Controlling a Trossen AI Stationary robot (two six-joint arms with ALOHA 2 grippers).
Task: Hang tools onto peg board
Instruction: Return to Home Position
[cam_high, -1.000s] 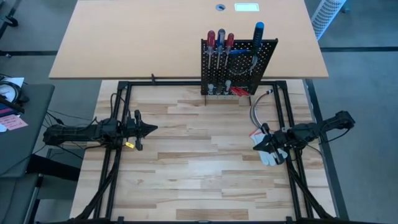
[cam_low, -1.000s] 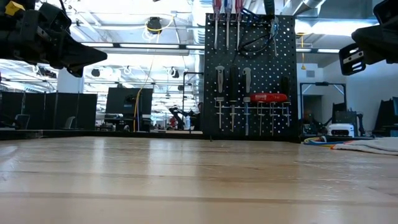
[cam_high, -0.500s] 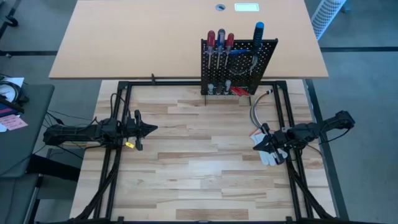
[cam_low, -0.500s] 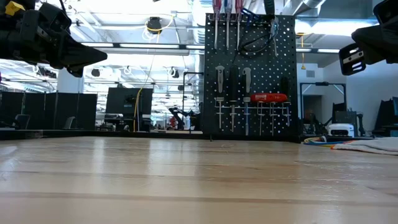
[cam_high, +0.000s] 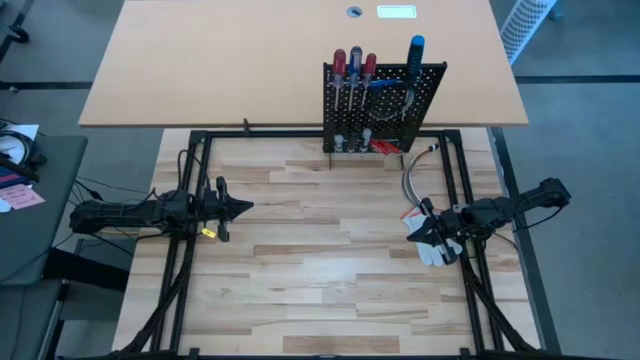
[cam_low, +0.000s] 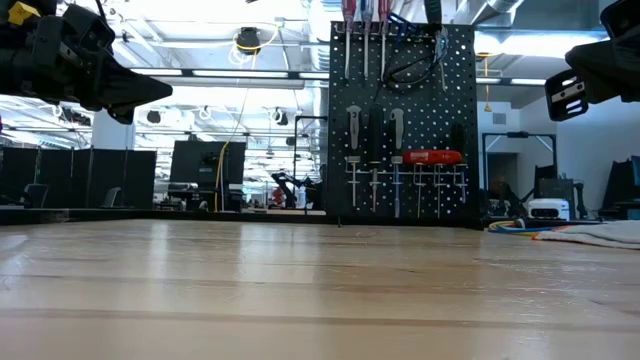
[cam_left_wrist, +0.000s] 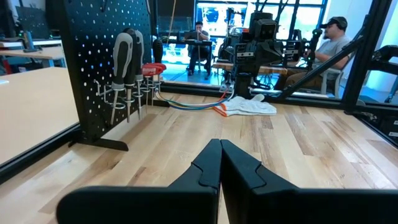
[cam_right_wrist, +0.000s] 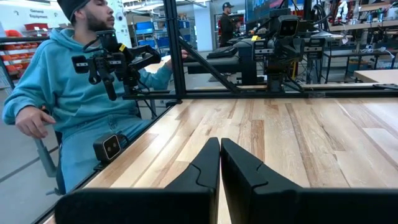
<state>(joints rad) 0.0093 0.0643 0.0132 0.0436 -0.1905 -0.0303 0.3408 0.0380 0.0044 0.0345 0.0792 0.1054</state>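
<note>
The black peg board (cam_high: 385, 105) stands upright at the table's far edge, right of the middle. Red- and blue-handled screwdrivers (cam_high: 353, 65) hang along its top, with a blue-handled one (cam_high: 416, 48) beside them. Black-handled tools (cam_low: 397, 130) and red-handled pliers (cam_low: 432, 156) sit in the ring holders low on the board (cam_low: 403, 120). My left gripper (cam_high: 245, 207) hovers level at the table's left side, shut and holding nothing (cam_left_wrist: 220, 149). My right gripper (cam_high: 413, 232) hovers level at the right side, shut and holding nothing (cam_right_wrist: 219, 146).
A white glove (cam_high: 432, 250) lies on the table under my right gripper, with coloured cables (cam_low: 520, 228) near it. A black frame (cam_high: 200, 140) borders the wooden table. A person in a teal hoodie (cam_right_wrist: 74, 93) sits beyond the table's near edge. Bare wood (cam_high: 320, 260) lies between the arms.
</note>
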